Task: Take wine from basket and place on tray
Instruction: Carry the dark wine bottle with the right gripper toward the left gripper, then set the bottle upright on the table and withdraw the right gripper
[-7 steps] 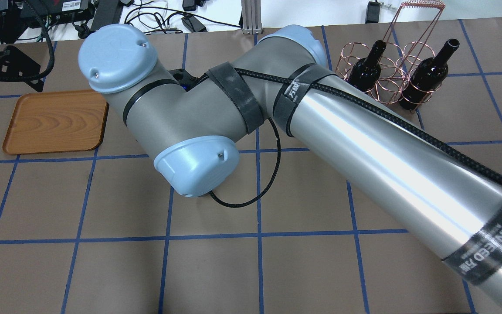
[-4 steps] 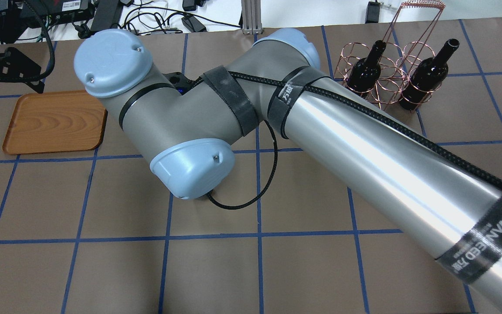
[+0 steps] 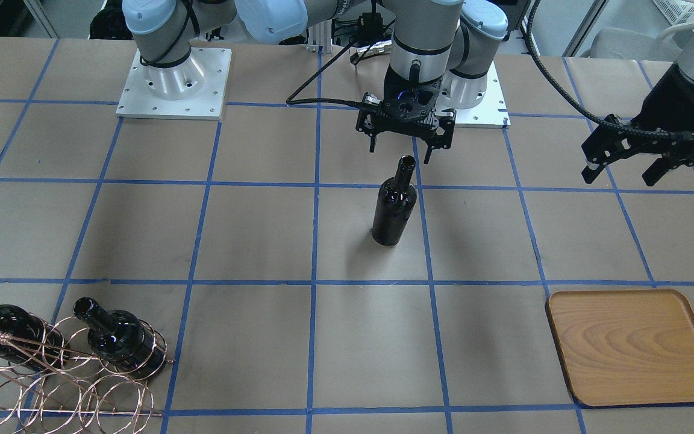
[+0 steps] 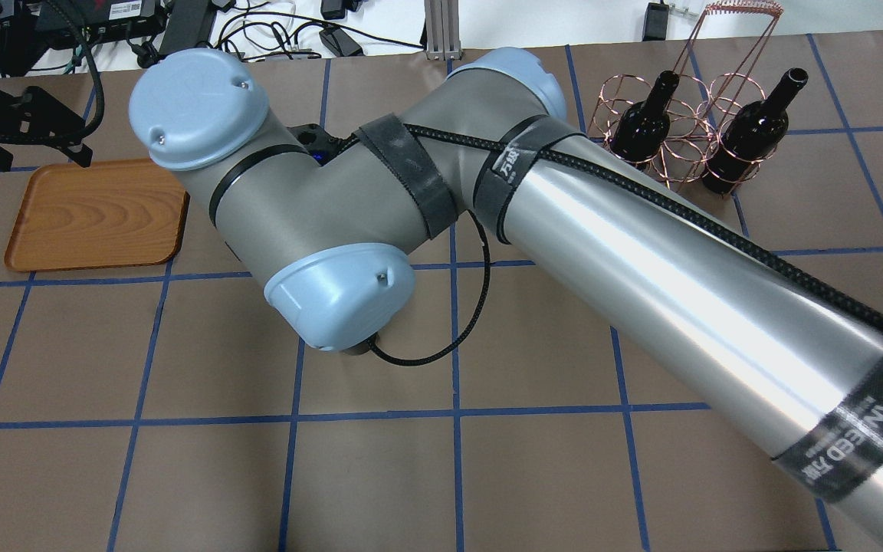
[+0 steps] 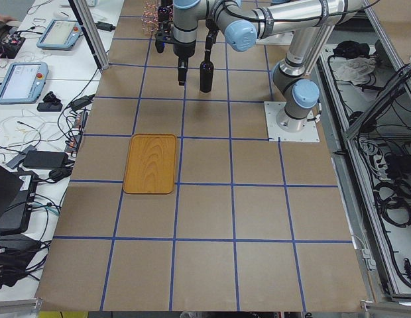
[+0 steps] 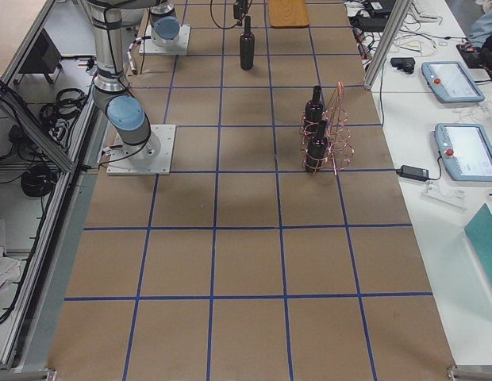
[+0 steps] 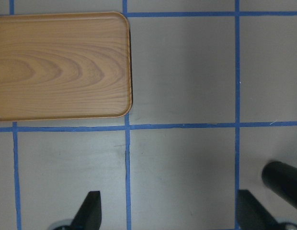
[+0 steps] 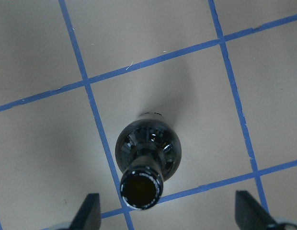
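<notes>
Right gripper (image 3: 404,147) open over bottle (image 3: 394,208) | left gripper (image 3: 618,178) open | my off-centre grab could topple it short of tray (image 3: 630,346).

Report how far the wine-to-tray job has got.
Done: one wine bottle is out of the basket and stands upright on the table. In hand: nothing; the right gripper hangs open above its neck, and the left gripper is open nearer the tray. Left: set that bottle on the tray, which holds nothing.

- Right arm (image 4: 641,291): silver-grey tubes, pale blue joint caps (image 4: 198,107) with small screws.
- Black braided cable (image 4: 679,205) held by black lettered straps (image 4: 411,172).
- Black left end effector (image 3: 621,175).
</notes>
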`<state>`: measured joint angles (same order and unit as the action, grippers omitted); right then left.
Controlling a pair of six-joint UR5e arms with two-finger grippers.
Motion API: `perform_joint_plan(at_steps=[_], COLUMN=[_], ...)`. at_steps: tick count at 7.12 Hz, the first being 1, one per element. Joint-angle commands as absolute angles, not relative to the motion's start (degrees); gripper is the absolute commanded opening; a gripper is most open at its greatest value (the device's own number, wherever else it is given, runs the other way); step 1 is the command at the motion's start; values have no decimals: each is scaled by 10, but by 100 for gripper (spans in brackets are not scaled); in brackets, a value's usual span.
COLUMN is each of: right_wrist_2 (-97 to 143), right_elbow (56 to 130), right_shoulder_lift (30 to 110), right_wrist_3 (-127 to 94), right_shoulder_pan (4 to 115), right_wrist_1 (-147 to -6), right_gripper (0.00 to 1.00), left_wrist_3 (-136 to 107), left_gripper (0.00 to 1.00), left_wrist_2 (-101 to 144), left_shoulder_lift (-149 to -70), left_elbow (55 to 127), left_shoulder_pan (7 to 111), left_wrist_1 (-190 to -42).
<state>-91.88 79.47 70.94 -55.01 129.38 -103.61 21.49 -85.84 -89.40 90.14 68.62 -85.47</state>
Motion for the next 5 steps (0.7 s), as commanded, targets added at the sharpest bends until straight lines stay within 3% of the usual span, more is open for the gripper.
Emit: perform_joint_plan(at_steps=[1,5], right_wrist_2=[-918,-896], right_elbow=[793,795], right_shoulder_lift=[740,837], right_wrist_3=[-484,-206], right_shoulder_pan=[1254,1072], right_wrist_1=[-1030,-891], right_gripper=[100,100], left_wrist_3=[212,115], left_gripper=[100,100], left_wrist_2=[-844,-853], left_shoulder_lift=[-896,-889], left_elbow=[903,904], left_shoulder_pan=[695,799], left_wrist_1=[-870,-866])
